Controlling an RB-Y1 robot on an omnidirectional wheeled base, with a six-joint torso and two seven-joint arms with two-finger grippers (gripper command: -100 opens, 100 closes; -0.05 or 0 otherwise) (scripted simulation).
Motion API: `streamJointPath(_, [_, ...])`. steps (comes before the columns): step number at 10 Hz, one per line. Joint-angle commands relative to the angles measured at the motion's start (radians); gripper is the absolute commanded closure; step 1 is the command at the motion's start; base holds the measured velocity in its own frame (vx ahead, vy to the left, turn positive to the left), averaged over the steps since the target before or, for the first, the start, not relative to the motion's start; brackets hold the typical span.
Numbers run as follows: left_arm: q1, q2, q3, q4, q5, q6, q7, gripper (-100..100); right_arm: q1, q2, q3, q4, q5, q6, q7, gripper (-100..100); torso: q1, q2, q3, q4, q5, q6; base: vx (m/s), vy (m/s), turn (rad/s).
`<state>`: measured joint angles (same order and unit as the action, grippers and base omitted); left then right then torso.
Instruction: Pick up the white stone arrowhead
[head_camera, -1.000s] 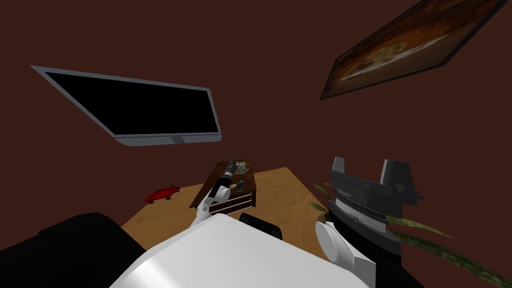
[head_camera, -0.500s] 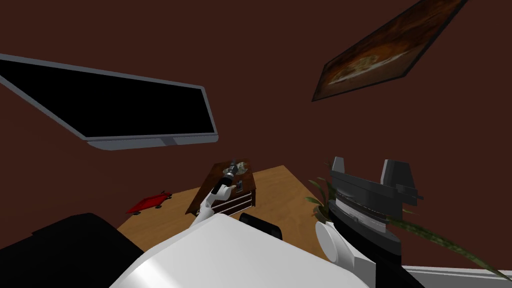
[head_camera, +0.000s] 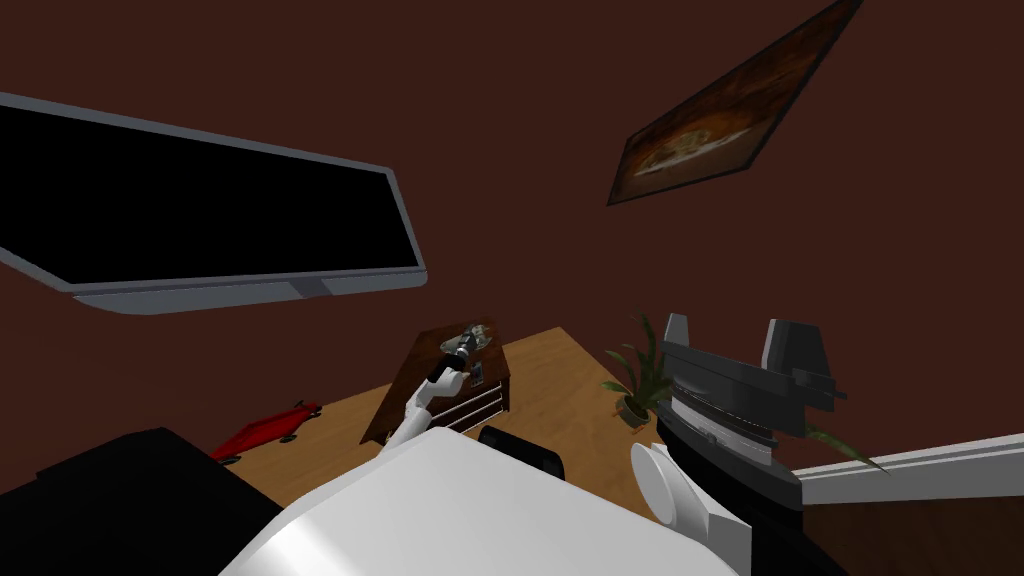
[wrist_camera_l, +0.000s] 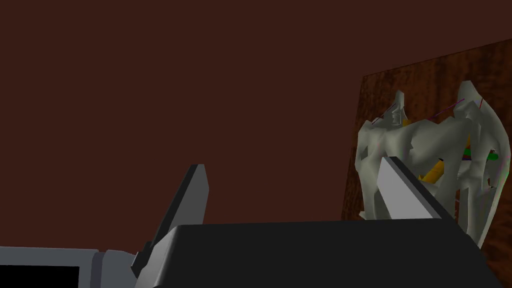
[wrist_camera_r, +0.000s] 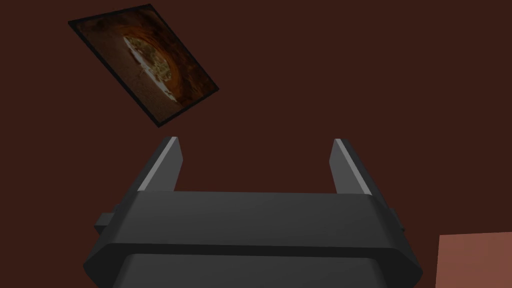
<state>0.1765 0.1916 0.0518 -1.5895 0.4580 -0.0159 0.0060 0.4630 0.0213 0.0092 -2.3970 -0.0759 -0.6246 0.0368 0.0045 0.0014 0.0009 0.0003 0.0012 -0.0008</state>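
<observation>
Two fingers of your left gripper (wrist_camera_l: 292, 167) stand apart, with nothing between them. The arrowhead (wrist_camera_l: 425, 145), pale grey-white and jagged with small yellow and green flecks, lies on the dark wood top of a low drawer chest (head_camera: 400, 385). It sits outside the gap, just beyond one finger (wrist_camera_l: 400, 192), which overlaps its lower part. You cannot tell whether they touch. In the head view your left arm reaches over the chest top. Your right gripper (wrist_camera_r: 255, 145) is raised at your right side, its fingers apart and empty.
</observation>
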Motion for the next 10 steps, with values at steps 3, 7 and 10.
streamJointPath(3, [-0.043,0.025,0.018,0.101,0.055,0.094,0.02,-100,0.0,0.0,0.0,0.0,0.0,0.0,0.0,0,-0.001,-0.001,0.0,0.0,0.0,0.0,-0.032,0.043,-0.158])
streamJointPath(7, [-0.063,0.038,0.025,0.17,0.081,0.149,0.032,-100,0.0,0.0,0.0,0.0,0.0,0.0,0.0,0,-0.002,-0.002,-0.001,0.0,-0.001,0.001,-0.021,0.03,-0.103])
streamJointPath(10, [-0.084,0.051,0.032,0.228,0.106,0.192,0.044,-100,0.0,0.0,0.0,0.0,0.0,0.0,0.0,0,-0.001,-0.001,0.0,0.0,0.0,0.0,-0.029,0.033,-0.102])
